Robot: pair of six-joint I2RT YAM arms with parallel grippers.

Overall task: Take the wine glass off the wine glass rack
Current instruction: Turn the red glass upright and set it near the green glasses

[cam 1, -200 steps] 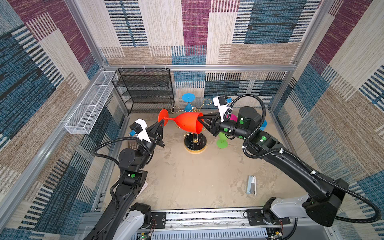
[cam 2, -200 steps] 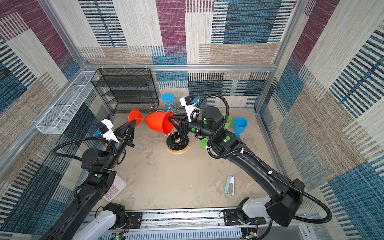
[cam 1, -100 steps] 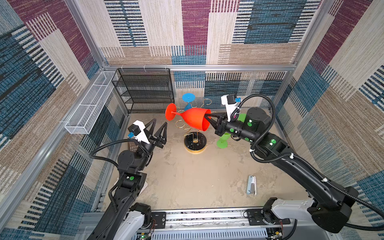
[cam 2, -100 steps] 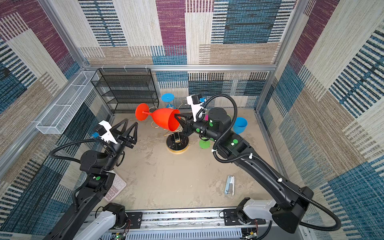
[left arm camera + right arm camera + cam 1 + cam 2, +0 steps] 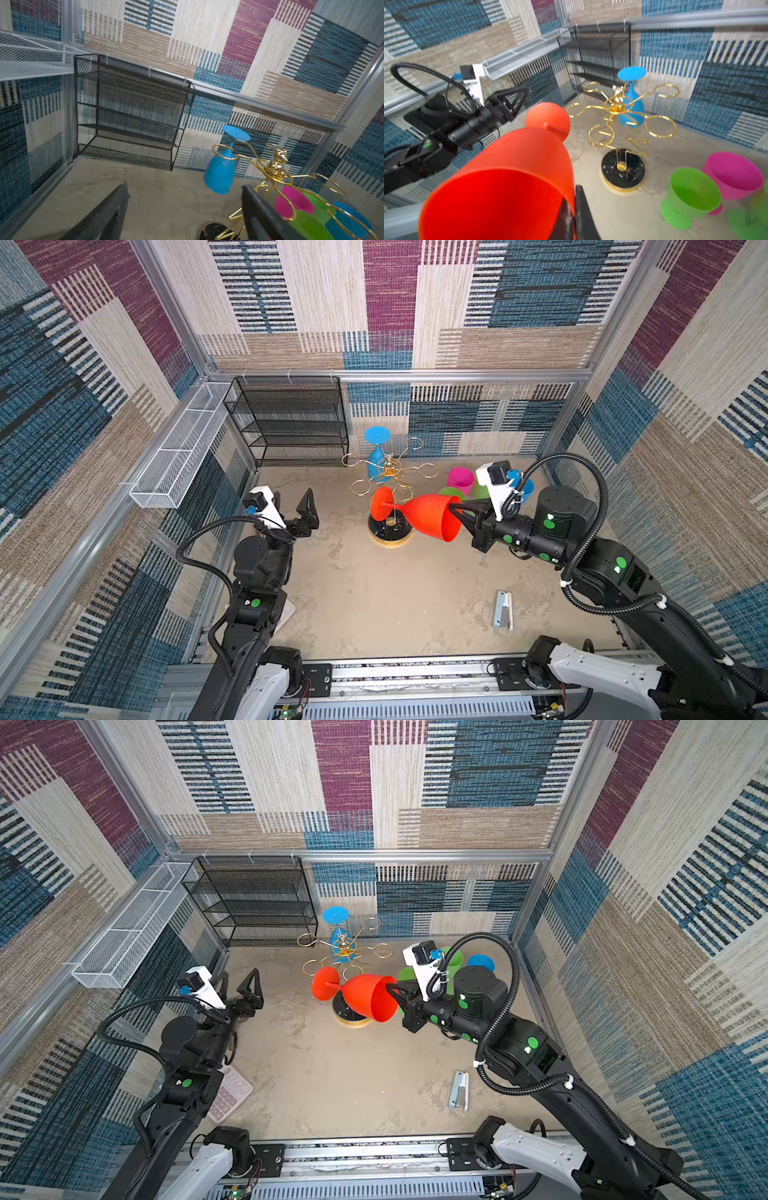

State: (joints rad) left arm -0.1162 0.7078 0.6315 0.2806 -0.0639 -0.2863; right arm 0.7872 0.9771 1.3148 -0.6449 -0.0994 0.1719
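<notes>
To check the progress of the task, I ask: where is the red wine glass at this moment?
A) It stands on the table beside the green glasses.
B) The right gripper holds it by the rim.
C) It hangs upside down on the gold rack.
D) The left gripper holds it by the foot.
B: the right gripper pinches the rim of the red wine glass, which lies sideways in the air.

Rack base [image 5: 382, 536] half hidden behind red glass [image 5: 428, 516], keypad [image 5: 232, 1094] partly under left arm [image 5: 183, 1052], grey item [image 5: 503, 610] too small to identify
</notes>
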